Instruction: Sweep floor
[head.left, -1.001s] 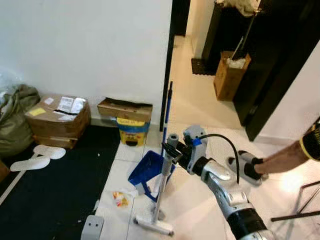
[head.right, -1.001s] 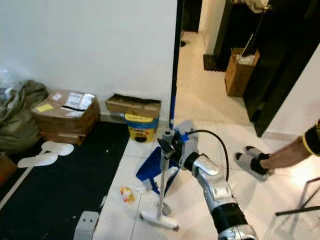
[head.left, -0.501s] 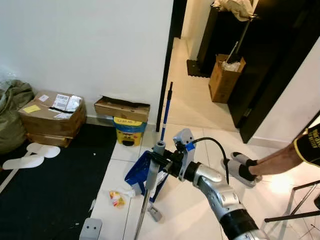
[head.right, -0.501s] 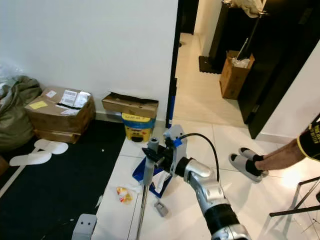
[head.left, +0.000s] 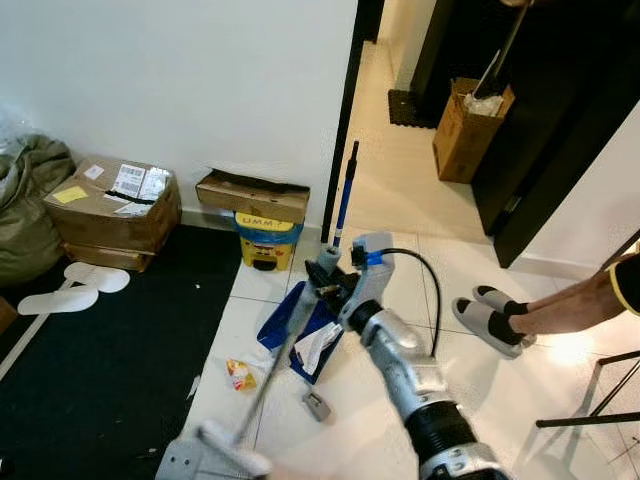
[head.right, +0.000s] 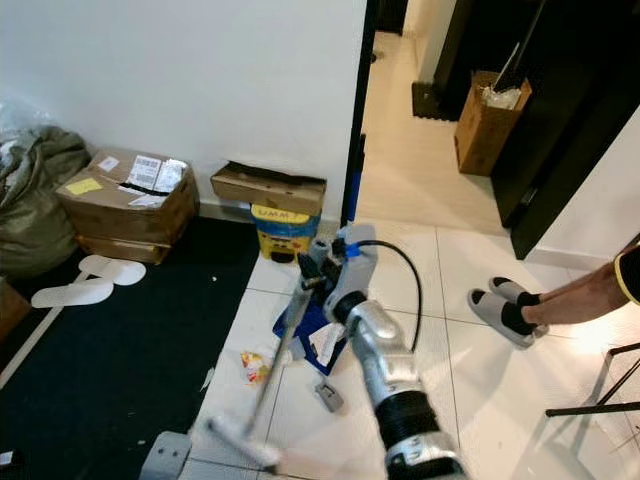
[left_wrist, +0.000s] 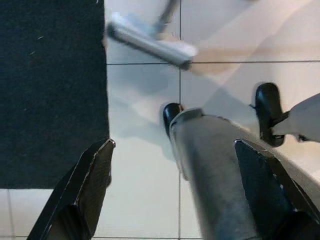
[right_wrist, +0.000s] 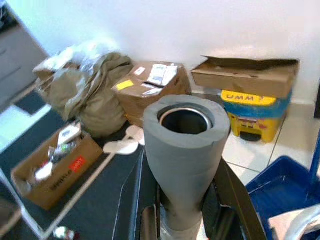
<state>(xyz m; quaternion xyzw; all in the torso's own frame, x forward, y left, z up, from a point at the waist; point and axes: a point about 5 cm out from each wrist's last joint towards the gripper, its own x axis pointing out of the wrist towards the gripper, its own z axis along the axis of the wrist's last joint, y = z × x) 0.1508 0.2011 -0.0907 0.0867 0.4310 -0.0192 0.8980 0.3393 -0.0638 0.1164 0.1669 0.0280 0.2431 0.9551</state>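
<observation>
My right gripper (head.left: 325, 283) is shut on the grey foam grip of a broom (head.left: 322, 262), whose pole slants down to the left. The blurred broom head (head.left: 236, 448) is low over the white tiles by the edge of the black mat. In the right wrist view the grip (right_wrist: 184, 132) stands between the two black fingers (right_wrist: 134, 200). A blue dustpan (head.left: 293, 335) with a long blue handle (head.left: 345, 190) stands just behind the pole, holding some paper. A crumpled wrapper (head.left: 238, 374) and a small grey piece (head.left: 317, 405) lie on the tiles. My left gripper (left_wrist: 175, 200) hangs open above the floor.
A black mat (head.left: 90, 380) covers the floor on the left, with white slippers (head.left: 75, 290), cardboard boxes (head.left: 115, 205) and a green bag (head.left: 25, 210) along the wall. A yellow bin (head.left: 264, 240) stands by the doorway. A person's leg and slippers (head.left: 490, 315) are on the right.
The broom head has swung away from the dustpan towards the near left, and the pole now leans hard. The camera has shifted too.
</observation>
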